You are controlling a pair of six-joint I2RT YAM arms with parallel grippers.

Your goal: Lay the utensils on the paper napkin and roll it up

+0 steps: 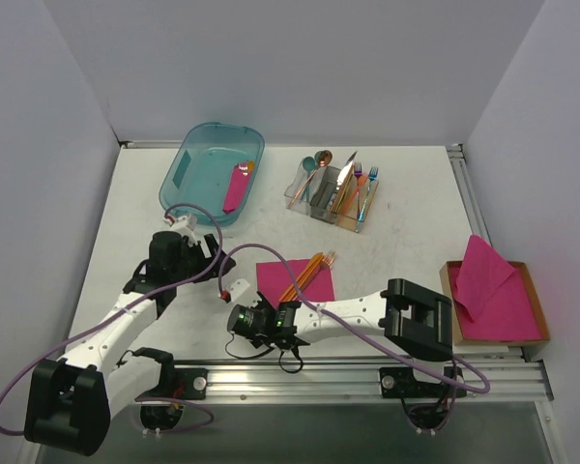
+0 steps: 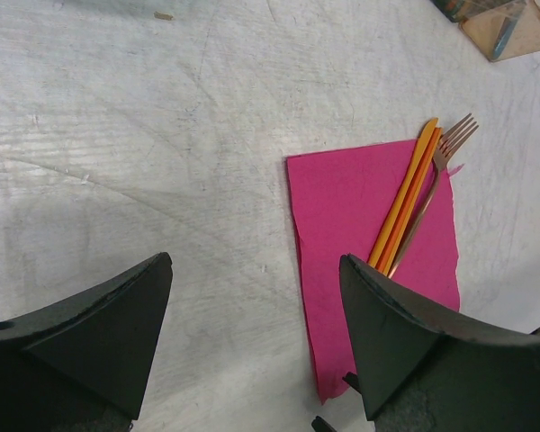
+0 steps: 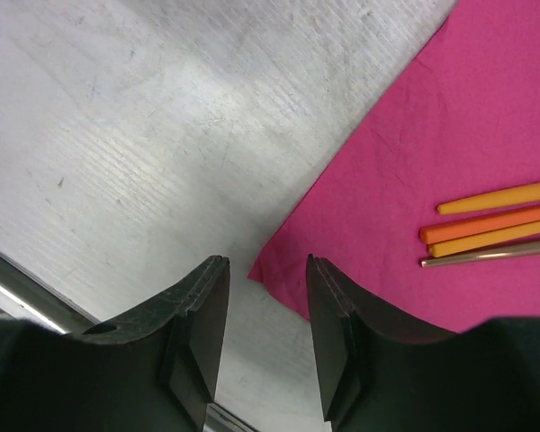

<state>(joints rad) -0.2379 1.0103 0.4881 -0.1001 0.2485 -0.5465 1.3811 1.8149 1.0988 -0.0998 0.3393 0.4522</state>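
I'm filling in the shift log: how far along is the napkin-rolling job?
Done: the utensils lie together on the paper napkin. In hand: the right claw is open around a corner of the napkin, not yet closed on it. The left claw is open over the table beside the napkin. Left: all the rolling, since the napkin lies flat.

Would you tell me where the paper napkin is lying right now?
In the top view the paper napkin lies flat at centre-front, with the utensils across it; its near corner is at the fingertips of the open right gripper.
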